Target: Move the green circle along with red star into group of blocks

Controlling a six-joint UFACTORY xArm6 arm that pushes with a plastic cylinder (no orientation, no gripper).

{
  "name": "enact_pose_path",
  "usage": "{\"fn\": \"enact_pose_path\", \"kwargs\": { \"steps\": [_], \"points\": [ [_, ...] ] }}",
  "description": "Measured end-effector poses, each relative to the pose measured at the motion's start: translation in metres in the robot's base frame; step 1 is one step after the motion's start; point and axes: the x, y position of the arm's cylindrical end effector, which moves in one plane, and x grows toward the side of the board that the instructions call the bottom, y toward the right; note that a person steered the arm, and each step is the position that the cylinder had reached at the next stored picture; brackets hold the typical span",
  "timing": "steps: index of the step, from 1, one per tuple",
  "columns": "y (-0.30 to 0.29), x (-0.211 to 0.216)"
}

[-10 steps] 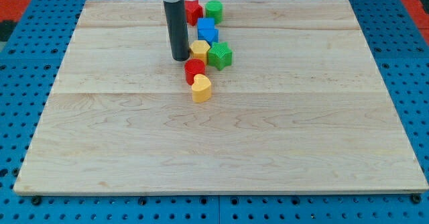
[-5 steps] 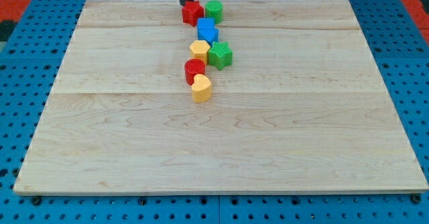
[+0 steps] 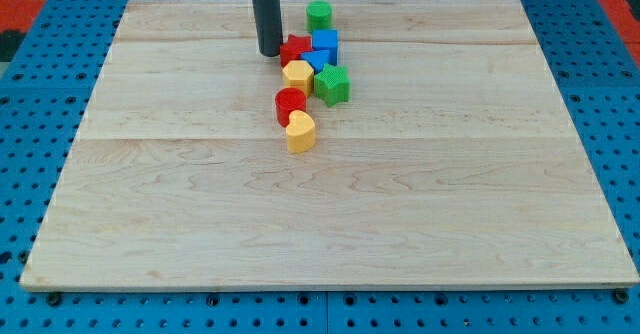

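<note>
The green circle [image 3: 319, 15] stands alone near the board's top edge. The red star [image 3: 295, 49] lies below and left of it, pressed against the blue blocks [image 3: 323, 46] and just above the yellow hexagon [image 3: 297, 74]. My tip [image 3: 270, 52] rests on the board just left of the red star, touching or nearly touching it. The group runs downward: the green star [image 3: 332, 83], the red cylinder [image 3: 291, 103] and the yellow heart [image 3: 300, 131].
The wooden board [image 3: 330, 224] lies on a blue pegboard table [image 3: 30, 94]. All blocks sit in the upper middle of the board.
My tip went from left of the yellow hexagon up to the board's top edge, then came down, pushing the red star away from the green circle into the blue blocks. The blue blocks shifted slightly right.
</note>
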Motion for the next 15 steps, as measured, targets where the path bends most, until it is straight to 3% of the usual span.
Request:
{"fn": "enact_pose_path", "kwargs": {
  "steps": [1,2,3,6,7,8,9,10,12,13,14,15],
  "points": [
    [-0.027,-0.029],
    [-0.006,-0.089],
    [0.024,-0.106],
    [0.126,-0.084],
    [0.020,-0.053],
    [-0.048,-0.026],
    [-0.055,-0.056],
    [-0.075,-0.039],
    [-0.021,0.005],
    [-0.027,0.009],
    [-0.068,0.056],
    [-0.026,0.154]
  ]
}}
